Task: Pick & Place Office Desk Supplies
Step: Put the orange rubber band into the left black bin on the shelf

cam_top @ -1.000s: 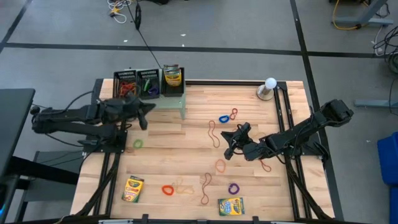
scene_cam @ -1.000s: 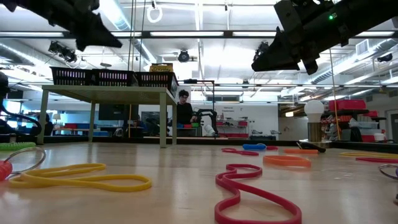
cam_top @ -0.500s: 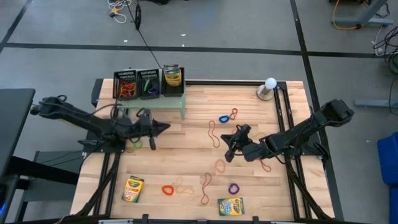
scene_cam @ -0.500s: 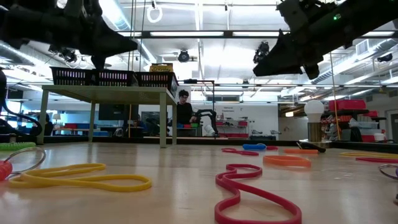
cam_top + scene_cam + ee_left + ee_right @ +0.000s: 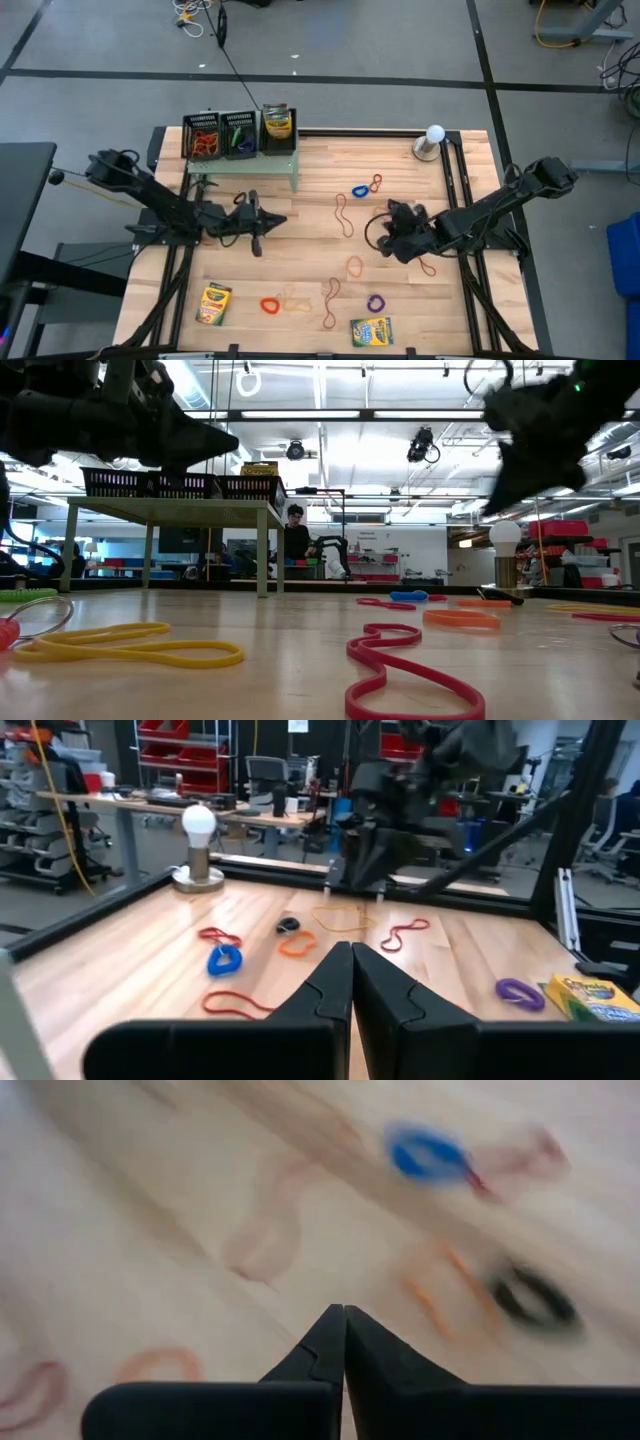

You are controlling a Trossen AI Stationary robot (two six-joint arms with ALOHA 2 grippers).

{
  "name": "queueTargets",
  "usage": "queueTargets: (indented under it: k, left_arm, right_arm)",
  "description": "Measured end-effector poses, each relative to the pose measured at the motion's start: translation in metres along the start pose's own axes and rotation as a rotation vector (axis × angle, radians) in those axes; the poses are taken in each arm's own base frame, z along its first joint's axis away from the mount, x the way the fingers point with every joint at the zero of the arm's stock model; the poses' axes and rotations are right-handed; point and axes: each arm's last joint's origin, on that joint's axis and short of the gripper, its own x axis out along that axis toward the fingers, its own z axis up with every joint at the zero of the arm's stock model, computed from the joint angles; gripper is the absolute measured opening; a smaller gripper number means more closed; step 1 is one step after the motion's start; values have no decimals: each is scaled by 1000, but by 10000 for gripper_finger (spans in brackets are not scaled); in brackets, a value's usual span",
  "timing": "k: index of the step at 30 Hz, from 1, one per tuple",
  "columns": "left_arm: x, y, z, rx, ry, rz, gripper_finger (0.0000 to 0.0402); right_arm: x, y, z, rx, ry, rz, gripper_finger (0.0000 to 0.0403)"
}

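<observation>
movement on both sides is what stands out: the left gripper (image 5: 272, 219) has swung out from beside the pale green stand (image 5: 262, 165) to hang over the middle-left of the table (image 5: 470, 300), and the right gripper (image 5: 392, 215), whose fingers stood a little apart a second ago, has now pinched shut and turned above the boards. both wrist views show the dark fingers pressed flat together with nothing between them, so neither arm has picked anything up. to my eye that means the sorting is between picks, with most of the loose supplies still waiting. three mesh trays (image 5: 221, 133) sit in a row on top of the stand at the far left of the table, two with bands in them and the third with a crayon box. the rest is scattered: a blue band (image 5: 360, 190) and red band (image 5: 376, 183) just beyond the right gripper, an orange band (image 5: 354, 265) and purple band (image 5: 375, 302) nearer the front, and two crayon boxes (image 5: 371, 330) along the front edge. the overhead view alone gives that layout. the left wrist view catches the other arm across the table with a black band (image 5: 288, 925) lying near it. from table height a yellow band (image 5: 130, 645) and a curled red band (image 5: 400, 660) fill the front, both arms hanging well clear above them.
</observation>
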Motion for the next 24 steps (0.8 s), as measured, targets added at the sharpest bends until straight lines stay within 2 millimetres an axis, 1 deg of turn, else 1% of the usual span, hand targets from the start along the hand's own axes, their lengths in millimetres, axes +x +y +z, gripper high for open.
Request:
queueTargets:
  k: [3,6,9,12,17,20,24]
  left_arm:
    - [4,-7,-7,-18,-7,-21,12]
    - [10,-16,-12,-19,-4,-44,12]
    - [19,-25,-17,-9,17,-61,12]
    - [29,-33,-21,3,32,-67,12]
    - [45,-44,-26,16,46,-107,12]
    - [53,-49,-29,21,50,-127,12]
    - [60,-53,-33,26,60,-124,12]
  right_arm:
    - [5,-20,-9,154,130,-144,22]
    - [15,-37,-22,265,212,-233,43]
    - [25,-49,-35,329,264,-255,67]
    - [35,-56,-41,374,268,-240,91]
    - [45,-61,-37,412,205,-230,118]
    - [51,-61,-28,424,156,-204,121]
    - [62,-66,-20,444,109,-244,121]
